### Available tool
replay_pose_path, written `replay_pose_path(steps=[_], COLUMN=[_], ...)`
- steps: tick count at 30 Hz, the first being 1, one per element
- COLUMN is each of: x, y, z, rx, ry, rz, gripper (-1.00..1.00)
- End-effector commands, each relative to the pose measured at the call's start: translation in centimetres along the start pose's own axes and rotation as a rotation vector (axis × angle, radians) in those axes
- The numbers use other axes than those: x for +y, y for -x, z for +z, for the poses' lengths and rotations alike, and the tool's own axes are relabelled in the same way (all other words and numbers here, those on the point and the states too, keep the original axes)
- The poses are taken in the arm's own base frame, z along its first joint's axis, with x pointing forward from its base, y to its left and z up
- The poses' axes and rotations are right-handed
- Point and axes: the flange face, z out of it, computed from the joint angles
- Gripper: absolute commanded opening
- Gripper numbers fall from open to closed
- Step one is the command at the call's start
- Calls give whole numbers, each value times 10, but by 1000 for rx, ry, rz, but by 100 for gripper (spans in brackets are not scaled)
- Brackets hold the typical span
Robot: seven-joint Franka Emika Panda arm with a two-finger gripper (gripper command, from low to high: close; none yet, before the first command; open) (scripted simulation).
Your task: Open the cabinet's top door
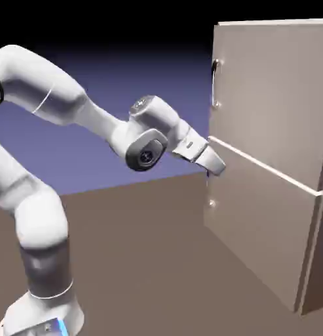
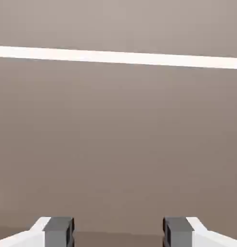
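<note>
Brown floor (image 1: 125,249) lay left of the cabinet (image 1: 269,105). Top-door handle (image 1: 215,84): visible only in the exterior view. Gripper (image 2: 118,232): open, fingertips apart, shown in both views.

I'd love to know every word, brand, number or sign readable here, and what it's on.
No readable text anywhere.
Tall taupe cabinet: no lettering on its doors.
White jointed robot arm: only small dark markings on its joints and base, too small and blurred to read.

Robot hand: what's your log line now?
white robot hand: open, empty | tall taupe top door: shut | slim silver loop handle: not gripped
</note>
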Motion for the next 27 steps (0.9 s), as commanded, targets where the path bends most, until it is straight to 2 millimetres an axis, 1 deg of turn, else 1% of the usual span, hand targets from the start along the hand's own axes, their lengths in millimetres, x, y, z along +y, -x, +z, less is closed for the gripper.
replay_pose_path(steps=[1,8,14,20,27], x=[-4,-28,-48,-69,-94], y=[-7,-44,-65,-76,-76], z=[-5,-40,-71,-97,-120], rx=[18,139,239,331,426], ry=[-12,-97,-167,-232,-301], rz=[5,36,54,64,69], gripper=[0,0,0,0,0])
